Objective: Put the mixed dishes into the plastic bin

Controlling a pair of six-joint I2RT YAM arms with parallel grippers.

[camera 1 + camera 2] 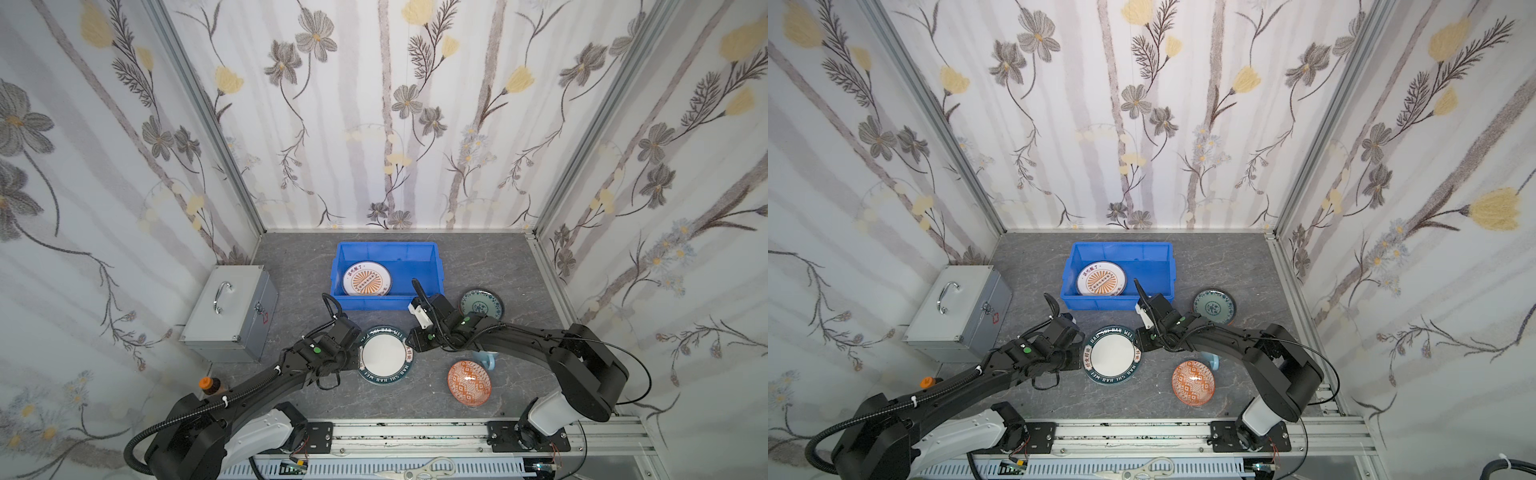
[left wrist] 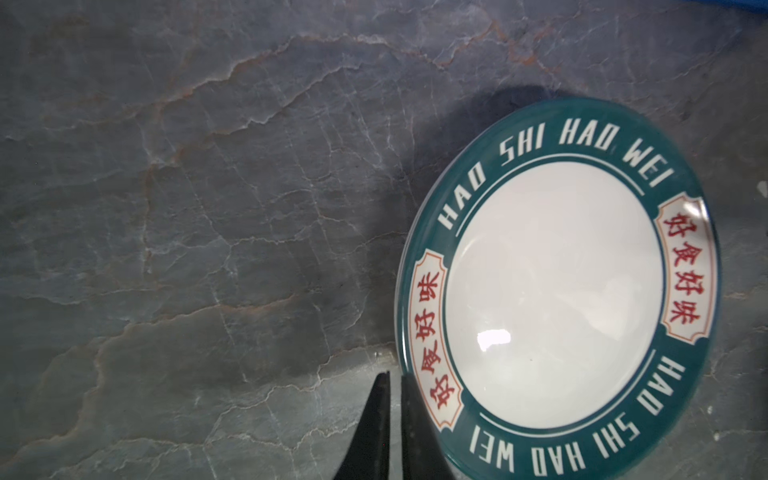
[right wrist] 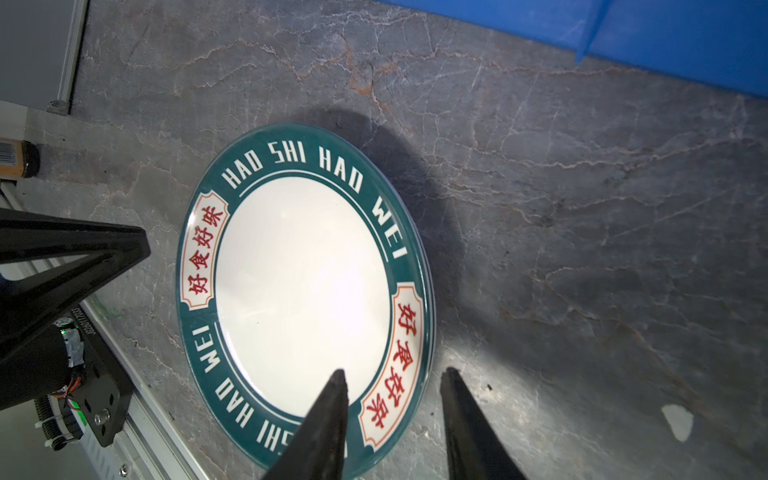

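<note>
At the green-rimmed plate, right claw straddles the rim, apart; left claw pinched together alongside.

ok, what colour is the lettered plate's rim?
Dark green plate rim, white letters, red characters; clearest in the right wrist view.

I see a bright blue bin. The sunburst plate is white with orange rays. The lettered plate has a dark green rim, white letters and red characters. The teal plate is patterned, the bowl has orange diamonds, and the table is grey and veined.
</note>
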